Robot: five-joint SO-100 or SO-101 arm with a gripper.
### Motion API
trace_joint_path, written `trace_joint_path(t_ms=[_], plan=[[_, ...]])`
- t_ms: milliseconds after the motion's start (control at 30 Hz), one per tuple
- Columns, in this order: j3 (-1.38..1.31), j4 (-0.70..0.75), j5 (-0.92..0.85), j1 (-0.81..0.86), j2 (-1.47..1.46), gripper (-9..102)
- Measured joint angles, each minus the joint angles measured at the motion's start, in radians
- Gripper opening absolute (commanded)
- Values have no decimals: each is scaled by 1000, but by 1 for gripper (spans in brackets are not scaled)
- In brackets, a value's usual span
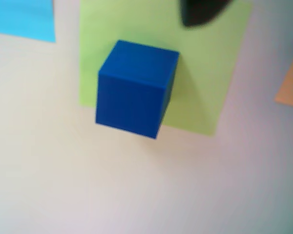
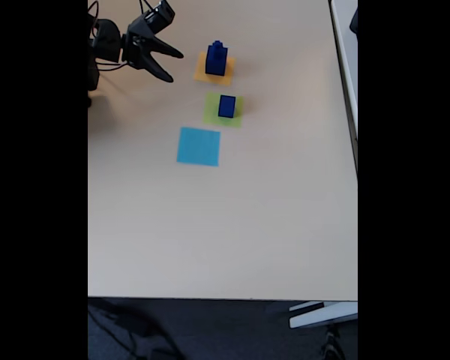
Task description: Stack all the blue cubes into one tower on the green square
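— One blue cube (image 2: 226, 106) sits on the green square (image 2: 214, 114)?
— Yes. More cubes (image 2: 216, 58) stand stacked on the orange square (image 2: 203, 76).
— And the gripper (image 2: 176, 66)?
— Spread wide, empty, left of the orange square in the fixed view.

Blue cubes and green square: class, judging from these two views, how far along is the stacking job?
Done: one solid dark-blue cube sits on the flat light yellow-green square patch, off-centre. In hand: nothing; in the fixed view the black two-finger hand is open, apart from the cubes. Left: the small stack of dark-blue cubes on the flat orange square patch has yet to move onto the green one.
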Motion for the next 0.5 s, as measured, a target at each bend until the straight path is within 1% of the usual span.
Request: trace_joint_path(t_ms=[100, 333, 500], plan=[[-55, -21, -8, 0, -144, 59], [-351, -23, -14, 26, -571, 57], [-588, 29, 15, 18, -856, 56]])
